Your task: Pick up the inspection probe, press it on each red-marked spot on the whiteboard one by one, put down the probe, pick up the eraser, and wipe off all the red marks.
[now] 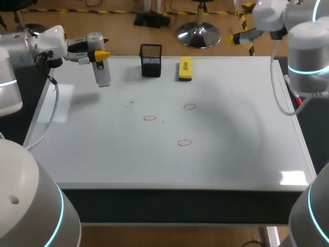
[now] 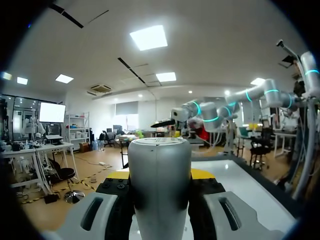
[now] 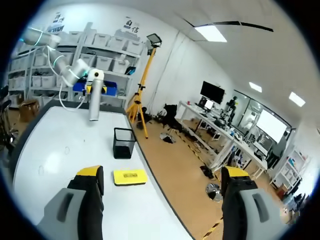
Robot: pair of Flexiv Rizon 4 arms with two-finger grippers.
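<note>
Now, with my left gripper [image 1: 98,54] clamped from both sides on the inspection probe [image 1: 101,72], which hangs tip-down over the whiteboard's [image 1: 231,149] far left corner, I should carry it to the nearest red ring [image 1: 149,118] and press straight down, gently, without smearing.

— What colour is the probe [image 1: 102,69]?
— Plain silver-grey. The left gripper [image 1: 99,54] has bright yellow tips on black fingers.
— And the whiteboard [image 1: 231,154]?
— Glossy white, with three thin red rings [image 1: 149,118] [image 1: 190,107] [image 1: 184,143] drawn on it.
— The rest?
— The eraser [image 1: 185,69] is yellow, the cup [image 1: 151,60] black mesh. The left arm [image 1: 15,51] and right arm [image 1: 308,46] are white with glowing cyan bands.
</note>
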